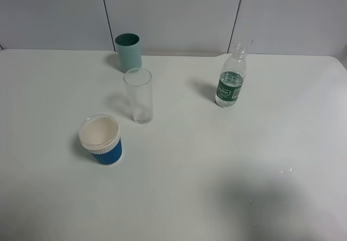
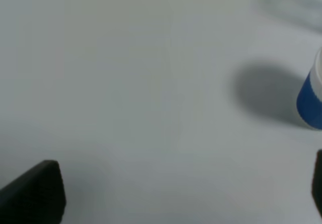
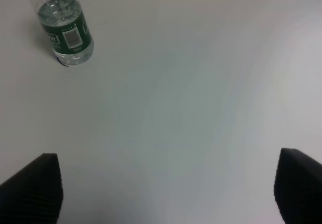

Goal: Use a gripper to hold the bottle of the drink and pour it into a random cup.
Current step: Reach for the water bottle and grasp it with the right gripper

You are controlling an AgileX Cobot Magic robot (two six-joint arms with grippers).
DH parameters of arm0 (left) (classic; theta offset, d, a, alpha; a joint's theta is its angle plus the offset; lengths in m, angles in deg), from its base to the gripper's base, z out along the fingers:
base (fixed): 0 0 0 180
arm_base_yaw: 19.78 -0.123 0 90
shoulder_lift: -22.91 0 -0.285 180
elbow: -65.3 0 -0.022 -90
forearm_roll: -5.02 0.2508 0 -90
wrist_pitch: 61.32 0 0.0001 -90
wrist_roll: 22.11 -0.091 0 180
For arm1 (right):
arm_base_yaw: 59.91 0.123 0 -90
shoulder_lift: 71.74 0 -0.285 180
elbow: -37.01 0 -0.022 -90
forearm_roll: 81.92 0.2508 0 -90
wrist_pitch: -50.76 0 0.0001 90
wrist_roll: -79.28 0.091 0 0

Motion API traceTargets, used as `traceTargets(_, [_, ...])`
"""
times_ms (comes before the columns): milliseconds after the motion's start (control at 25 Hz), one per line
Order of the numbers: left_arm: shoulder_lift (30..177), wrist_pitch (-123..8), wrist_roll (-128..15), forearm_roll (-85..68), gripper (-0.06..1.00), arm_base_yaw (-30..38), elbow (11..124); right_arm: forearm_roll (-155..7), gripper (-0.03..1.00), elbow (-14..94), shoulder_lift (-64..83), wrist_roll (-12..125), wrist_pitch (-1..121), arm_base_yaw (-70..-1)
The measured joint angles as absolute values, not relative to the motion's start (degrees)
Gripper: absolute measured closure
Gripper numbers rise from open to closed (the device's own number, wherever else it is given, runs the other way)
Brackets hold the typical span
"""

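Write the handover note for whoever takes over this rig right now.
Left gripper: open, empty, near the blue cup.
Right gripper: open, empty, with the bottle in its view but apart from it.
The bottle stands upright, partly full, to the right of the clear glass in the exterior view. The teal cup is behind the glass.
Done: nothing; the glass looks empty.
Left: grasp the bottle, lift it and pour into a cup.

I see a clear bottle (image 1: pixel 231 84) with a dark green label, a colourless glass (image 1: pixel 139 96), a teal cup (image 1: pixel 129 52), a white-rimmed blue cup (image 1: pixel 102 141) and a white bench (image 1: pixel 217 165).
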State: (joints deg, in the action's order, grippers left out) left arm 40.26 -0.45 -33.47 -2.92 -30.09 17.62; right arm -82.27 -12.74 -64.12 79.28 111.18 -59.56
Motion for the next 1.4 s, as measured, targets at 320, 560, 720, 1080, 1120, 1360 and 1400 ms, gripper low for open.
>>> traceTargets(320, [40.26, -0.45, -33.47, -2.92, -0.05, -30.09, 17.62, -81.92, 0.13, -12.74, -58.42, 78.85, 111.18, -59.56])
traceTargets(560, [40.26, -0.45, -33.47, -2.92, -0.05, -30.09, 17.62, -81.57, 0.13, -12.74, -57.77, 78.85, 111.18, -59.56])
traceTargets(720, [40.26, -0.45, -33.47, -2.92, -0.05, -30.09, 17.62, -80.98, 0.13, -12.74, -57.77, 78.20, 111.18, -59.56])
traceTargets(1080, [40.26, -0.45, -33.47, -2.92, -0.05, -30.09, 17.62, -80.39, 0.13, -12.74, -57.77, 77.77, 111.18, -59.56])
traceTargets(1120, [40.26, -0.45, -33.47, -2.92, -0.05, -30.09, 17.62, -80.39, 0.13, -12.74, -57.77, 77.77, 111.18, -59.56])
traceTargets(1360, [40.26, -0.45, -33.47, -2.92, -0.05, -30.09, 17.62, -80.39, 0.13, -12.74, -57.77, 77.77, 111.18, -59.56])
traceTargets(1400, [40.26, -0.45, -33.47, -2.92, -0.05, -30.09, 17.62, -80.39, 0.13, -12.74, -57.77, 77.77, 111.18, -59.56])
